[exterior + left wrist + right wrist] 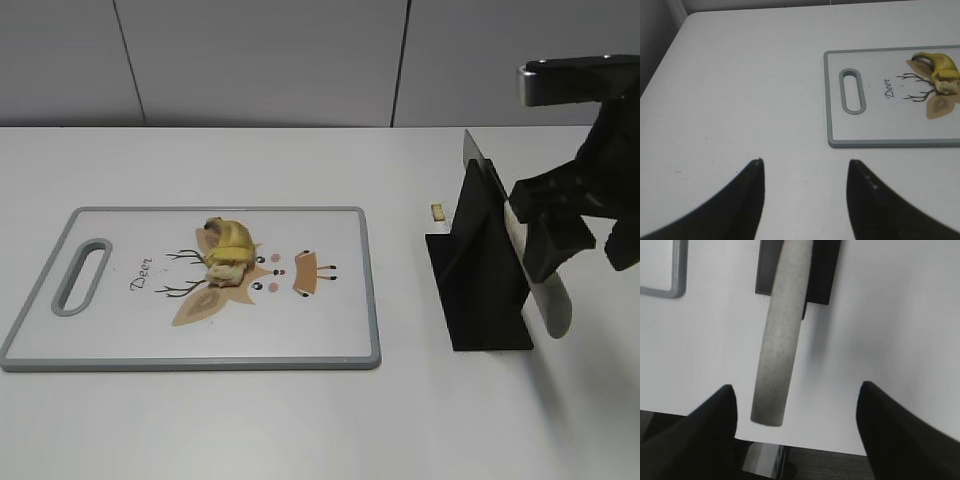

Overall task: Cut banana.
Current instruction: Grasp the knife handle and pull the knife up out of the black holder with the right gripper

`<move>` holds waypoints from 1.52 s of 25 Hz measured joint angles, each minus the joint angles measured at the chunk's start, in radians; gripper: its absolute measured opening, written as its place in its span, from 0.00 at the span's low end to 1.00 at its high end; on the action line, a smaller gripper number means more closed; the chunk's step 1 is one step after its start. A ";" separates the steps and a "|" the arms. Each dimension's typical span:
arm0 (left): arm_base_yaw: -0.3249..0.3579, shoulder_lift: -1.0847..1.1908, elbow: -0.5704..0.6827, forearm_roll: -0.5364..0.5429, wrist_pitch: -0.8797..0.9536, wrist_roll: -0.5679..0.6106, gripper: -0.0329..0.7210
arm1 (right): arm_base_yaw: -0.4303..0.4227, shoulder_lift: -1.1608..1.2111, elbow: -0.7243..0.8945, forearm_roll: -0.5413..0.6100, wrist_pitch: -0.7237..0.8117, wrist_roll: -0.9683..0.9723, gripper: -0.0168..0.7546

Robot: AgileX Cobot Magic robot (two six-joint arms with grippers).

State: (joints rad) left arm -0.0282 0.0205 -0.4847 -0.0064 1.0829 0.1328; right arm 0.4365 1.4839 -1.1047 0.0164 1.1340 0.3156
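Banana (228, 252) lies on cutting board (190, 290). Knife (781, 335) sits in stand (478, 270). Left gripper (805, 200) and right gripper (795, 425): jaws apart, empty

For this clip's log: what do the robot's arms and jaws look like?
Only the right arm shows in the exterior view: black, angular and blocky. Both wrist views show matte black fingers that broaden toward the base and taper to rounded tips. No cables or markings are visible.
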 joint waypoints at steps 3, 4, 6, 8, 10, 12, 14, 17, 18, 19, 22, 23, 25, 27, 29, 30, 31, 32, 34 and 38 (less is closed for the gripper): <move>0.000 0.000 0.000 0.000 0.000 0.000 0.71 | -0.033 0.027 0.000 0.047 -0.027 -0.046 0.76; 0.000 0.000 0.000 0.000 0.000 0.000 0.71 | -0.034 0.035 0.000 0.056 -0.031 -0.054 0.76; 0.000 0.000 0.000 0.000 0.000 0.000 0.71 | -0.034 0.049 0.000 0.068 -0.041 -0.063 0.76; 0.000 0.000 0.000 0.000 0.000 0.000 0.71 | -0.034 0.063 -0.001 0.072 -0.050 -0.066 0.76; 0.000 0.000 0.000 0.000 0.000 0.000 0.71 | -0.034 0.079 -0.001 0.073 -0.055 -0.066 0.74; 0.000 0.000 0.000 0.000 0.000 0.000 0.71 | -0.034 0.091 -0.001 0.073 -0.060 -0.067 0.70; 0.000 0.000 0.000 0.000 0.000 0.000 0.71 | -0.034 0.106 -0.001 0.072 -0.066 -0.067 0.64; 0.000 0.000 0.000 0.000 0.000 0.000 0.71 | -0.034 0.134 -0.001 0.072 -0.068 -0.068 0.60; 0.000 0.000 0.000 0.000 0.000 0.000 0.71 | -0.034 0.144 -0.001 0.072 -0.068 -0.068 0.59; 0.000 0.000 0.000 0.000 0.000 0.000 0.71 | -0.034 0.152 -0.001 0.072 -0.068 -0.068 0.59; 0.000 0.000 0.000 0.000 0.000 0.000 0.71 | -0.034 0.162 -0.001 0.073 -0.071 -0.067 0.57; 0.000 0.000 0.000 0.000 0.000 0.000 0.71 | -0.034 0.162 -0.001 0.074 -0.071 -0.061 0.56; 0.000 0.000 0.000 0.000 0.000 0.000 0.71 | -0.034 0.162 -0.001 0.075 -0.071 -0.038 0.47; 0.000 0.000 0.000 0.000 0.000 0.000 0.71 | -0.034 0.167 -0.001 0.077 -0.068 -0.005 0.36; 0.000 0.000 0.000 0.000 0.000 0.000 0.71 | -0.034 0.173 -0.001 0.080 -0.064 0.018 0.27; 0.000 0.000 0.000 0.000 0.000 0.000 0.71 | -0.034 0.174 -0.001 0.081 -0.061 0.023 0.26; 0.000 0.000 0.000 0.000 0.000 0.000 0.71 | -0.034 0.174 -0.001 0.082 -0.061 0.026 0.26; 0.000 0.000 0.000 0.000 0.000 0.000 0.71 | -0.034 0.174 -0.001 0.082 -0.061 0.028 0.26; 0.000 0.000 0.000 0.000 0.000 0.000 0.71 | -0.034 0.174 -0.001 0.082 -0.061 0.032 0.26; 0.000 0.000 0.000 0.000 0.000 0.000 0.71 | -0.034 0.174 -0.001 0.082 -0.060 0.058 0.26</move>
State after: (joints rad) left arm -0.0282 0.0205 -0.4847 -0.0064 1.0829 0.1328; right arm 0.4023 1.6577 -1.1061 0.0984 1.0738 0.3737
